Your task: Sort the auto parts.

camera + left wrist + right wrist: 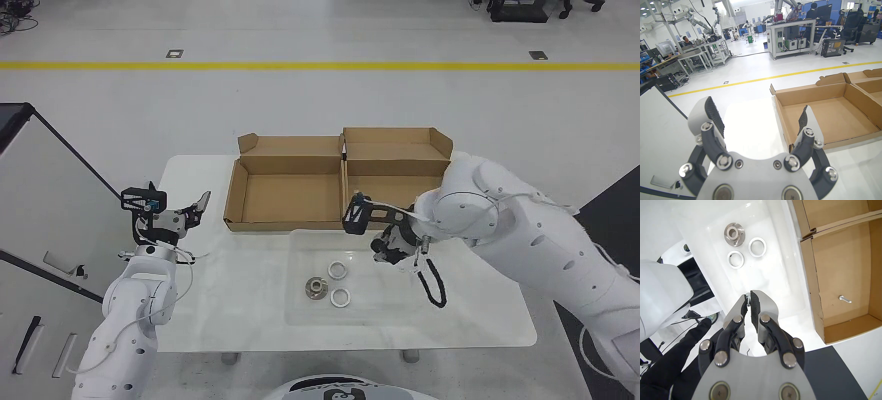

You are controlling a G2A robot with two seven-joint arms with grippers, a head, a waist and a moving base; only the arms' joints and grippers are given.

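Two cardboard boxes (285, 195) are sitting side by side just behind the tray (300, 305). The right arm is bending in over the tray's right end, its right gripper (748, 294) pointing down, fingers nearly closed and pinching a small bolt (748, 300) at their tips. The left gripper (761, 115) is hanging well left of the tray, fingers spread wide, holding nothing. A flange (734, 234) and two rings (757, 247) are lying in the tray. A second bolt (844, 299) is lying inside one box.
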